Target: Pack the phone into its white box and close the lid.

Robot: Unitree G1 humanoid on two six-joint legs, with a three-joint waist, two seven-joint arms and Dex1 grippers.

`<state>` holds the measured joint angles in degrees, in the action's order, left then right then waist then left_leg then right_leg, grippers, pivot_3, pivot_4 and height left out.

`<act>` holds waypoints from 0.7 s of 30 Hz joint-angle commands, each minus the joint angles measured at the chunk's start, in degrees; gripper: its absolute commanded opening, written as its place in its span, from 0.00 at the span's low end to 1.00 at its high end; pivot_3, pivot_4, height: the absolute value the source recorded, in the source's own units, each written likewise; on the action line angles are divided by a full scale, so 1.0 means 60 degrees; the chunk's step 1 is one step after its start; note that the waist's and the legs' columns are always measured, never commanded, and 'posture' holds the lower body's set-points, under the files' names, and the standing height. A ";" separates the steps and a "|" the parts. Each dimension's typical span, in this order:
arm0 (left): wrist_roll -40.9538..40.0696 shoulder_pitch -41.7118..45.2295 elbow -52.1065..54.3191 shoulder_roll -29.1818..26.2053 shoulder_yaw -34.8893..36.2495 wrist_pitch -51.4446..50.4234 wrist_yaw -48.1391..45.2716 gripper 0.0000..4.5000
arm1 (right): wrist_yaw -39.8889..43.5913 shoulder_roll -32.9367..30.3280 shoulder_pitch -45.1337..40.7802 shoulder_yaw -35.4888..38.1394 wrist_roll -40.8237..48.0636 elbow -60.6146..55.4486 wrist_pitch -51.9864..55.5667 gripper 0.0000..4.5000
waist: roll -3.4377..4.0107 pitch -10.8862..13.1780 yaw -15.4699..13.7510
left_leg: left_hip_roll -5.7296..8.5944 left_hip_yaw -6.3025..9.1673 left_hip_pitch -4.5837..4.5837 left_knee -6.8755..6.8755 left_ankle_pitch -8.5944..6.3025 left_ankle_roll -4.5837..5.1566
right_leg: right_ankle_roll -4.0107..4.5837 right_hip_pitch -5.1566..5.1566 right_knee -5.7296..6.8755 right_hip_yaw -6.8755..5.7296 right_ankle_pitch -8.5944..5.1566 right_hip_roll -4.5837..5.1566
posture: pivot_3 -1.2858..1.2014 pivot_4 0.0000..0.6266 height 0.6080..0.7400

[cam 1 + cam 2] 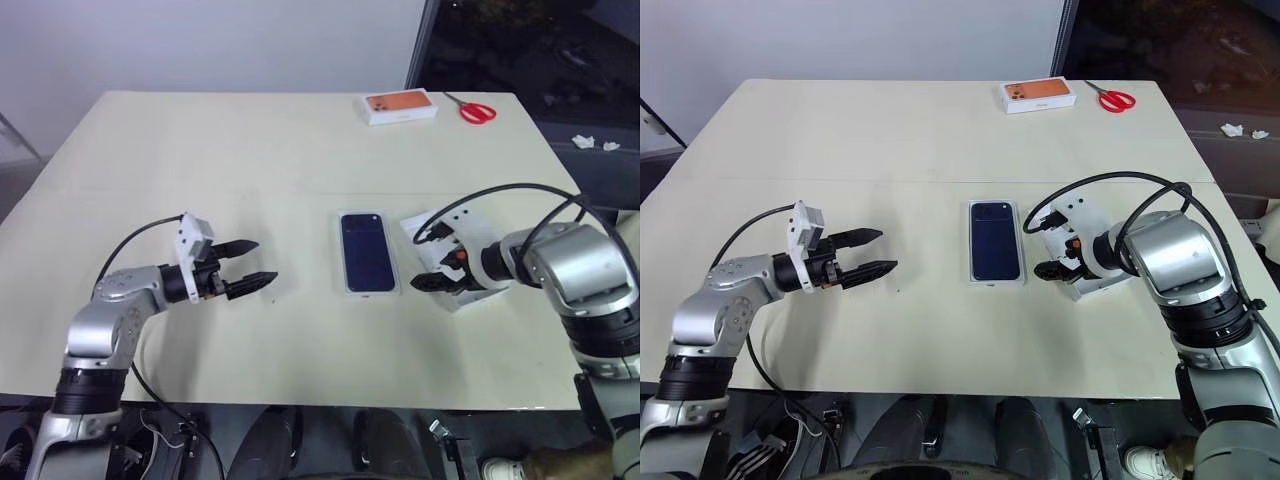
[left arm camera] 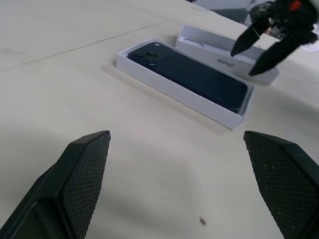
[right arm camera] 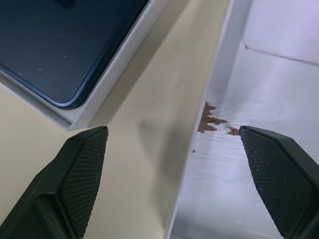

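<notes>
Table mostly bare, wide free room on the left half; orange-topped box and red scissors at far right edge. Phone lies in the white box mid-table, lid just beside it on the right, small print unreadable. Left gripper spread wide, empty, well apart from the box; right gripper wide, empty, over the lid.

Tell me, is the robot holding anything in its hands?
No. The left gripper and right gripper are both open and empty; the phone lies in the white box.

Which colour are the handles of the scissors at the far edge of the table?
Red. The scissors show best in the left eye view.
</notes>
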<state>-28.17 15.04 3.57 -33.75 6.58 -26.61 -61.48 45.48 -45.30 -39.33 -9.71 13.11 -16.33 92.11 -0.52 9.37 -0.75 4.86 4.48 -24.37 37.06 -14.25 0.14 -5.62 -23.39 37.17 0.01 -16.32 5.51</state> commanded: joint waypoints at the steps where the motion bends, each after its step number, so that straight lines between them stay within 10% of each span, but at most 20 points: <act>1: -0.0282 -0.0065 0.0449 -0.0024 0.0306 0.0206 0.0143 1.00 | -0.0798 0.0179 -0.0176 0.0457 0.0435 -0.0071 0.0065 0.98 | 0.0000 0.0000 0.0003 | 0.0000 0.0000 0.0000 0.0003 0.0000 0.0001 | 0.0001 0.0003 0.0000 -0.0001 0.0001 0.0000 | 0.52 0.24 1.00; 7: -0.0505 -0.0277 0.0711 0.0152 0.0272 -0.0033 0.0507 1.00 | -0.1850 0.0248 0.0053 0.0517 0.0908 -0.0085 0.0065 0.98 | 0.0000 0.0000 0.0026 | -0.0003 0.0000 0.0000 0.0001 0.0002 0.0002 | 0.0002 -0.0003 0.0005 -0.0002 0.0003 -0.0006 | 0.52 0.24 1.00; 17: -0.0745 -0.0113 0.0687 0.0091 0.0299 -0.0133 0.0708 1.00 | -0.3225 0.0506 0.0880 0.0835 0.2088 -0.0482 0.0065 0.01 | 0.0000 0.0000 0.0030 | -0.0003 -0.0001 0.0002 0.0005 0.0004 0.0003 | 0.0002 0.0001 0.0012 -0.0003 0.0003 -0.0007 | 0.52 0.24 1.00; 21: -0.0908 0.0046 0.0644 0.0130 0.0331 -0.0258 0.0818 1.00 | -0.3772 0.0637 0.1178 0.0888 0.2220 -0.0487 0.0065 0.01 | -0.0005 -0.0004 0.0029 | -0.0003 0.0001 0.0008 0.0011 0.0004 0.0004 | 0.0002 0.0012 0.0011 -0.0005 0.0003 -0.0007 | 0.52 0.24 1.00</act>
<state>-32.40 14.39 6.54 -32.96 7.51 -28.13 -56.97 24.11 -41.93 -33.22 -4.81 25.34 -18.87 91.95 -0.55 9.35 -0.58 4.84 4.49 -24.29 37.13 -14.23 0.16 -5.62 -23.29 37.24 -0.02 -16.30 5.46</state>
